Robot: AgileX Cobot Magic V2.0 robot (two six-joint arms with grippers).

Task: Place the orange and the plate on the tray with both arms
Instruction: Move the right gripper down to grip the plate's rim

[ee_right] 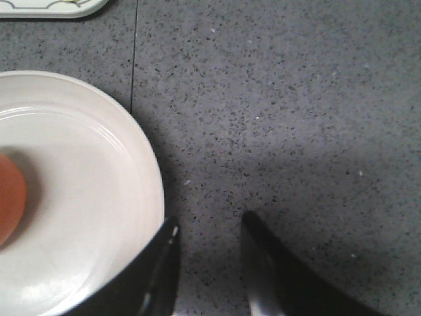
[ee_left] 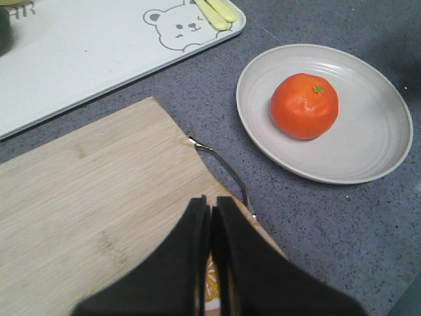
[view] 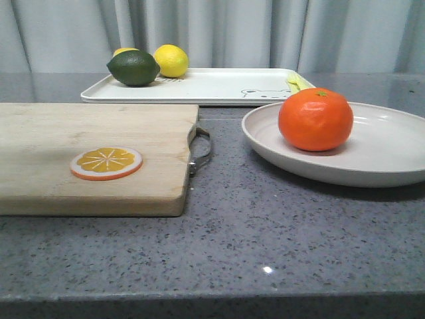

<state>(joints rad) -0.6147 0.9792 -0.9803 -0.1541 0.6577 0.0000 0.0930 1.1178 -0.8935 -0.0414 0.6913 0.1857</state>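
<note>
Orange [ee_left: 304, 105] on plate [ee_left: 368, 138], off tray [ee_left: 79, 59].
Left gripper [ee_left: 210, 224] closed, empty, over cutting board [ee_left: 92, 197]; right gripper [ee_right: 209, 253] parted beside plate rim.

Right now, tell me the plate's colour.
Plain off-white plate, no pattern; clearest in the left wrist view.

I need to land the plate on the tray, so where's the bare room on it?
The tray is bare across its middle, between the lime and lemon at its left end and the bear drawing at its right. The left end is crowded.

One orange [view: 315, 119], two lemons [view: 171, 60], one lime [view: 133, 68]
</note>
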